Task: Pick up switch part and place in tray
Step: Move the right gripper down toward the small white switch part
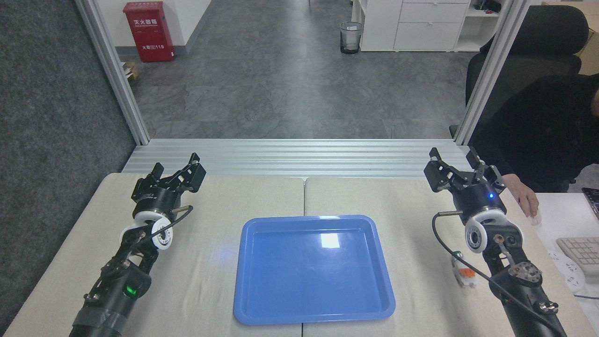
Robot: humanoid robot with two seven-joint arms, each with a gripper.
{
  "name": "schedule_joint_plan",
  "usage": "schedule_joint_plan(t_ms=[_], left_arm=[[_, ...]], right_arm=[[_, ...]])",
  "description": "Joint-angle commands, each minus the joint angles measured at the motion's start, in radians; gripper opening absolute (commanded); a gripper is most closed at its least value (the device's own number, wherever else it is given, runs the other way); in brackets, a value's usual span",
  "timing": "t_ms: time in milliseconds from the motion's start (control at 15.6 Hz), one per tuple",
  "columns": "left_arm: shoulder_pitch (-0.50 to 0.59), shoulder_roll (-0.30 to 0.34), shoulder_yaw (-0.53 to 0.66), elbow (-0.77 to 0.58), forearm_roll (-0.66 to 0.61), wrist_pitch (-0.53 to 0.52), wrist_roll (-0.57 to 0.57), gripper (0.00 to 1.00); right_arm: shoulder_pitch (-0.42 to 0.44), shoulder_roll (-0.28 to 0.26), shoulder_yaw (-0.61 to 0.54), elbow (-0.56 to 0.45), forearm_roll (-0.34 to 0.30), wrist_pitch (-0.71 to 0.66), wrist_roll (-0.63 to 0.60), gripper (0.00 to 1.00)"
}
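White-and-orange switch part (463, 274) on table right of tray, glossy blue tray (313, 309) centred, empty

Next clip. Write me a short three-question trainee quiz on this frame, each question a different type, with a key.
1. True or false: the switch part already lies in the tray.
2. Which arm is the switch part beside? A) left B) right
3. Fill in: both the left gripper and the right gripper have their jaws ____.

Key: 1 false, it lies on the table right of the tray; 2 B; 3 open.
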Motion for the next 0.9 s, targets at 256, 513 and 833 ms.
schedule_joint_plan(t_ms=[256,513,833], left_arm=[[0.001,0.001,0.000,0.000,0.000,0.000,-0.001,1.00],[0.001,0.000,0.000,0.000,0.000,0.000,-0.001,1.00],[0.001,0.001,0.000,0.000,0.000,0.000,-0.001,1.00]], right_arm=[[-0.046,-0.044,-0.030,0.059,-0.003,-0.015,-0.004,0.87],[-0.052,-0.050,-0.016,0.070,0.001,-0.016,-0.004,0.87],[-0.054,-0.053,-0.020,0.069,-0.002,-0.018,-0.004,0.88]])
